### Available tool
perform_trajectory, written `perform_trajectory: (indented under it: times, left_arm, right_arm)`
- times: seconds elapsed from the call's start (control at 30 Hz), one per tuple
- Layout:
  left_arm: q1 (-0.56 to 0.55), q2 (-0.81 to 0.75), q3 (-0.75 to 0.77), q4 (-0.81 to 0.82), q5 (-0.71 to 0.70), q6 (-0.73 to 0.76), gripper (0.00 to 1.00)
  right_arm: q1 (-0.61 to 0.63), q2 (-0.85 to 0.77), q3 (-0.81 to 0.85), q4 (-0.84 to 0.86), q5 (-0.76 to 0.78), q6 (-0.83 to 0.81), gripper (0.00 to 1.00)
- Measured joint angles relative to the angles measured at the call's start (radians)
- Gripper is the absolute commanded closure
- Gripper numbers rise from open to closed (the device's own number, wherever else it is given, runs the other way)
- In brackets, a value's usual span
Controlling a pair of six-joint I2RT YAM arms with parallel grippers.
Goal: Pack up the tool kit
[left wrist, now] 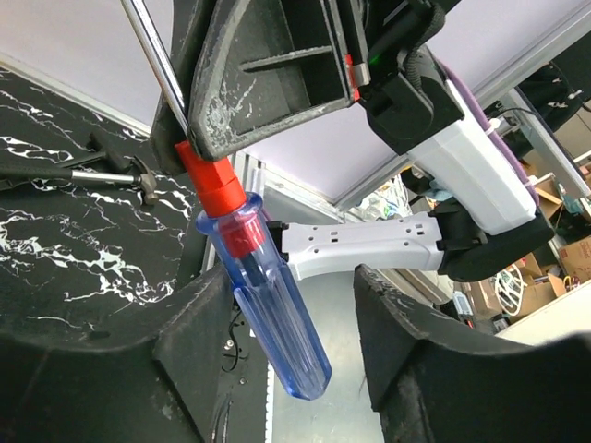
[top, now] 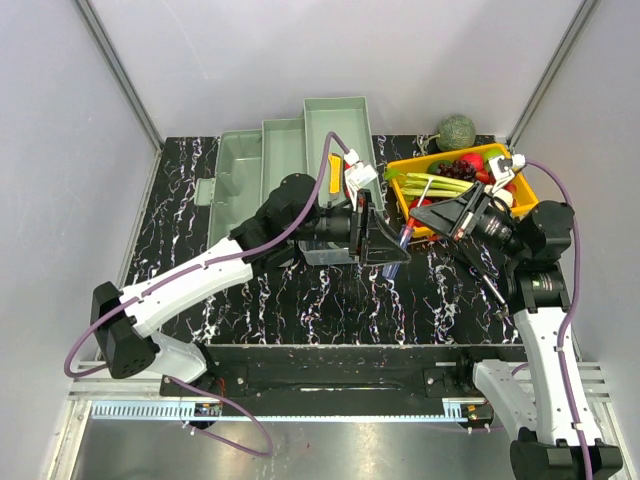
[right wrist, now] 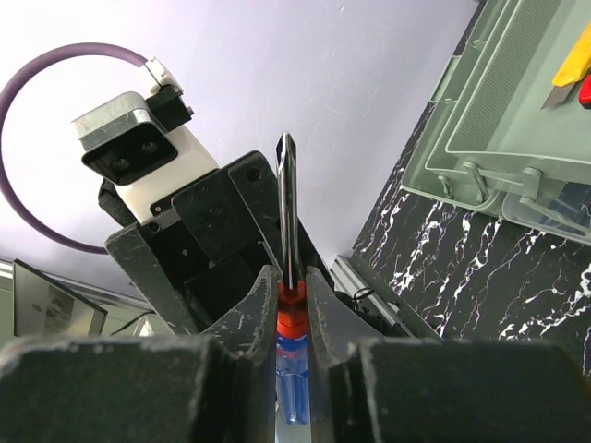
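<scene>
A screwdriver with a clear blue handle [left wrist: 272,309], a red collar and a steel shaft hangs in the air between my two grippers. My right gripper [right wrist: 292,277] is shut on its red collar [right wrist: 291,309]; in the top view the right gripper [top: 425,222] is in front of the orange tray. My left gripper [left wrist: 291,277] is open, its fingers [left wrist: 185,332] on either side of the blue handle, not closed on it. In the top view the left gripper [top: 383,236] faces the right one. The pale green toolbox [top: 300,150] stands open behind, with a yellow utility knife [top: 334,172] in it.
An orange tray [top: 497,152] of vegetables and fruit stands at the back right, with a green melon [top: 455,128] behind it. A hammer [left wrist: 102,173] lies on the black marbled table [top: 300,300]. The toolbox trays [right wrist: 517,120] show to the right in the right wrist view.
</scene>
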Motion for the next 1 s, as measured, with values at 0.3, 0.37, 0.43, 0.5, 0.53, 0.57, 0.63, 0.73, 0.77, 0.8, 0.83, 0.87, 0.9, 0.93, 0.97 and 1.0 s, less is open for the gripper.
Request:
perform_trajectory:
  times: [0.3, 0.37, 0.43, 0.5, 0.53, 0.57, 0.63, 0.73, 0.77, 0.8, 0.83, 0.87, 0.9, 0.93, 0.97, 1.0]
  left_arm:
    - [0.01, 0.051, 0.056, -0.145, -0.037, 0.021, 1.0]
    - [0.006, 0.051, 0.073, -0.188, -0.06, 0.04, 1.0]
    - [0.004, 0.05, 0.084, -0.237, -0.106, 0.062, 1.0]
    - [0.008, 0.041, 0.085, -0.285, -0.148, 0.074, 1.0]
    - [0.015, 0.034, 0.085, -0.311, -0.172, 0.081, 1.0]
    - [0.029, 0.022, 0.084, -0.339, -0.196, 0.087, 1.0]
    - [0.072, -0.01, 0.083, -0.386, -0.238, 0.092, 1.0]
    - [0.184, -0.087, 0.079, -0.457, -0.321, 0.103, 1.0]
    - [0.224, -0.112, 0.079, -0.477, -0.347, 0.107, 1.0]
    - [0.269, -0.137, 0.08, -0.503, -0.379, 0.11, 1.0]
    - [0.309, -0.156, 0.082, -0.528, -0.408, 0.111, 1.0]
    - [0.348, -0.166, 0.09, -0.562, -0.431, 0.113, 1.0]
    - [0.379, -0.169, 0.101, -0.589, -0.443, 0.114, 1.0]
    - [0.411, -0.16, 0.122, -0.626, -0.455, 0.117, 1.0]
    - [0.44, -0.143, 0.148, -0.655, -0.466, 0.121, 1.0]
    - [0.465, -0.119, 0.175, -0.679, -0.481, 0.126, 1.0]
  right_arm:
    - [0.0, 0.006, 0.0, -0.006, -0.015, -0.045, 0.34]
    - [0.0, 0.004, 0.003, -0.039, 0.005, -0.064, 0.14]
    - [0.0, 0.0, 0.01, -0.083, 0.028, -0.092, 0.01]
    - [0.0, -0.006, 0.024, -0.146, 0.06, -0.13, 0.01]
    - [0.0, -0.011, 0.031, -0.179, 0.077, -0.15, 0.0]
    - [0.0, -0.018, 0.038, -0.212, 0.101, -0.171, 0.01]
    - [0.0, -0.035, 0.054, -0.284, 0.152, -0.206, 0.0]
    - [0.0, -0.052, 0.07, -0.381, 0.229, -0.243, 0.0]
    - [0.0, -0.055, 0.072, -0.416, 0.256, -0.251, 0.01]
    - [0.0, -0.059, 0.072, -0.443, 0.278, -0.257, 0.01]
    - [0.0, -0.061, 0.072, -0.475, 0.303, -0.263, 0.01]
    - [0.0, -0.061, 0.072, -0.5, 0.322, -0.267, 0.01]
    - [0.0, -0.06, 0.069, -0.528, 0.345, -0.273, 0.01]
    - [0.0, -0.06, 0.065, -0.544, 0.359, -0.277, 0.0]
    - [0.0, -0.06, 0.059, -0.562, 0.378, -0.281, 0.01]
    - [0.0, -0.063, 0.05, -0.577, 0.388, -0.283, 0.0]
